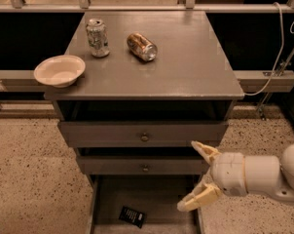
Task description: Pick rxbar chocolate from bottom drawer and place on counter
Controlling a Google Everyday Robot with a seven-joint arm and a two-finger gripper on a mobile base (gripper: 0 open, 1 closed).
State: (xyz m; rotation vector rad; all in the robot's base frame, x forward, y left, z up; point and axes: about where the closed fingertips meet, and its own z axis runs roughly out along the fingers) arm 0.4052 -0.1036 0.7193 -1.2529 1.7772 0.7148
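Note:
The rxbar chocolate (132, 216) is a small black bar with white lettering, lying flat on the grey floor of the open bottom drawer (166, 199), left of centre. My gripper (194, 175) is open and empty, fingers spread apart and pointing left. It hangs over the drawer's right side, level with the middle drawer front, to the right of the bar and above it. The counter (186, 62) is the grey cabinet top above.
On the counter stand an upright silver can (97, 37), a bronze can lying on its side (141, 47) and a white bowl (60, 70) overhanging the left edge. Two shallower drawers with knobs (144, 137) are partly pulled out. Speckled floor surrounds the cabinet; a cable (276, 57) hangs at the right.

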